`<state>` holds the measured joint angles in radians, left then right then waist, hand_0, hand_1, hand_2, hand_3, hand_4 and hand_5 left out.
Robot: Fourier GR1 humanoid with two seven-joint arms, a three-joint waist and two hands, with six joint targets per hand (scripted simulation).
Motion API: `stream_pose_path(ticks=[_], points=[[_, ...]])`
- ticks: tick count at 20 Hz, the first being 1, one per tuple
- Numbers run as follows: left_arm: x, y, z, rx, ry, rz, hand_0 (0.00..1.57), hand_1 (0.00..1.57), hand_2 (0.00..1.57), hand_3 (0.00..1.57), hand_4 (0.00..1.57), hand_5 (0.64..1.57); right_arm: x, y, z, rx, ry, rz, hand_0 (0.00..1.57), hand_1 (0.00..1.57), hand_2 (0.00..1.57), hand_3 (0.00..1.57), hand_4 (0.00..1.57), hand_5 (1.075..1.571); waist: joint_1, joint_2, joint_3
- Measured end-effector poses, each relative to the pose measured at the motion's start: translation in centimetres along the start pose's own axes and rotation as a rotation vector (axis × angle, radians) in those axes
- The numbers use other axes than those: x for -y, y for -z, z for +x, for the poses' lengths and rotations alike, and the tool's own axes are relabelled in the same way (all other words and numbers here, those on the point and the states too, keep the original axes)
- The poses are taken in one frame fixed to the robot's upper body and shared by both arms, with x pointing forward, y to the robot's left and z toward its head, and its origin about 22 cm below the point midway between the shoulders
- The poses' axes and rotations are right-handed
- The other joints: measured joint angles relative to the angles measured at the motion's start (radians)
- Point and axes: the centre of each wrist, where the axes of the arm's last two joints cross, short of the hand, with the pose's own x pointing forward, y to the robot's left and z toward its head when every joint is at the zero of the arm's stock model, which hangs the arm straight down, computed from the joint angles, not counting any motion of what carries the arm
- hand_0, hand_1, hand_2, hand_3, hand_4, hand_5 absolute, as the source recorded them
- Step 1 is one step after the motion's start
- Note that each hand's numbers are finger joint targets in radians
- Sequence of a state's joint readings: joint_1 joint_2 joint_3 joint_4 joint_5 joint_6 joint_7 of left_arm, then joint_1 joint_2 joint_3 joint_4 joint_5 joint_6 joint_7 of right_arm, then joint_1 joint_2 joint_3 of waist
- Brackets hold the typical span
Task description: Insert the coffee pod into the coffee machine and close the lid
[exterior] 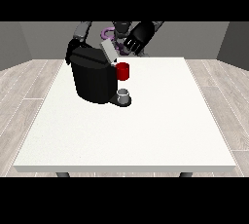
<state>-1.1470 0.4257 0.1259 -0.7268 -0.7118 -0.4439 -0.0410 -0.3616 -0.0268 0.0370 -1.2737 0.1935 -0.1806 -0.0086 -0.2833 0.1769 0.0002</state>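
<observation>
Coffee machine (95, 79) on white table (146, 130)

Robot body, top centre of frame, mostly cut off by the frame's top edge. Torso (119, 27): dark grey/black shell, only a small patch showing. Purple cable (106, 35) looped across the chest area, just left of centre. Arm at upper left (83, 29): grey segmented casing, lighter grey panel along the upper part, darker toward the bottom. Hand at the view's right (138, 37): all black, bulky rounded back, glossy highlights, black fingers. Forearm (158, 24) above it dark grey, cut off by the frame's top edge. No readable markings or screws.
</observation>
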Motion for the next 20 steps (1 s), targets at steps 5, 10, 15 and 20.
stream_pose_path(ticks=[5, 10, 15, 20], points=[[-2.1, -0.2, 0.5, 0.002, 0.01, 0.051, 1.22, 1.22, 1.29, 1.24, 0.49, 1.571, 0.5, 1.0, 1.9, 0.058, 0.001, -0.004, 0.0, 0.0, 0.0, 0.0, 0.19, 1.571, -0.035, 0.061, 0.0], [-2.2, 0.1, 1.0, 0.006, 0.022, 0.043, 1.17, 1.17, 1.24, 1.22, 0.46, 1.571, 1.3, 1.4, 2.5, 0.071, 0.009, -0.023, 0.0, 0.0, 0.0, 0.0, 0.06, 1.571, -0.039, 0.087, 0.0001], [-1.8, 0.5, 1.5, 0.025, 0.03, 0.035, 1.24, 1.24, 1.29, 1.22, 0.43, 1.571, 1.8, 1.9, 2.7, 0.064, 0.007, -0.057, 0.0, 0.0, 0.0, 0.0, 0.0, 1.571, -0.024, 0.105, 0.0001], [-1.2, 0.9, 2.2, 0.046, 0.032, 0.014, 1.19, 1.19, 1.23, 1.2, 0.44, 1.571, 3.7, 2.5, 2.2, 0.047, 0.005, -0.079, 0.0, 0.0, 0.0, 0.0, 0.22, 1.571, -0.002, 0.109, 0.0001]])
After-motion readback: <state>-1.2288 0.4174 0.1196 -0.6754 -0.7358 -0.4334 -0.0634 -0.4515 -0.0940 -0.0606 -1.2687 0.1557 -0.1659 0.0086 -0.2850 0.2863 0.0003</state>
